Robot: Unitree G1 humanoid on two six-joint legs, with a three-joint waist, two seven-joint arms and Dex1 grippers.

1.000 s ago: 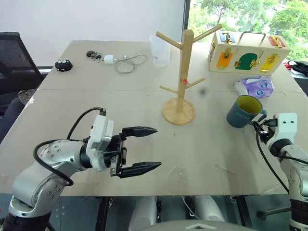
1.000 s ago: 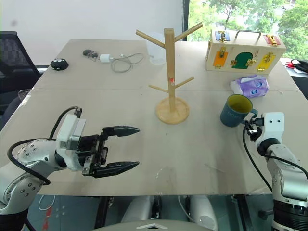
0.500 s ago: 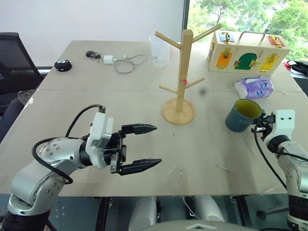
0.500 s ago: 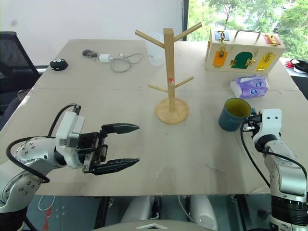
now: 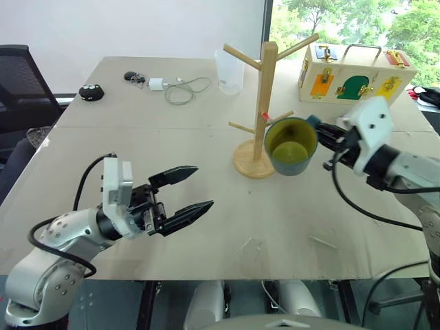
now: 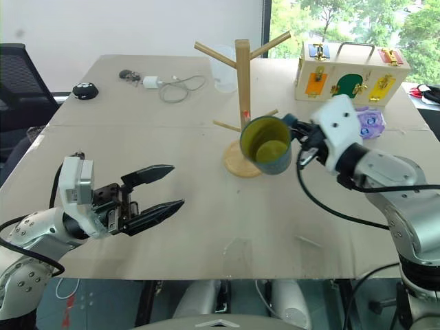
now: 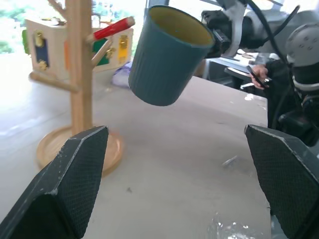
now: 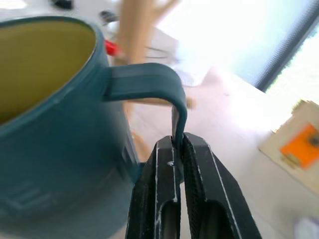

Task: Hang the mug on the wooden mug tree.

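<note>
Mug point(image 5: 291, 146) hangs in the air just beside the wooden mug tree point(image 5: 259, 103), tipped so its yellow-green mouth faces back toward us, close to the short lower peg on that side. We hold it with the right gripper point(image 8: 178, 149), whose two black fingers are pinched tight on the thin loop handle and nothing else; the wrist view shows the handle's edge squeezed between the pads. We judge this a narrow hold for a ceramic piece: the body looks heavy next to that slim loop, the glaze is likely slick, and the mug could swing or pivot about the pinch if we jerk it. It is stiff and breakable, so a knock against the post or a drop to the table point(image 5: 137, 144) would matter. Our left gripper point(image 5: 187, 192) hovers over the near table with its fingers spread wide, holding nothing, well apart from the tree.
</note>
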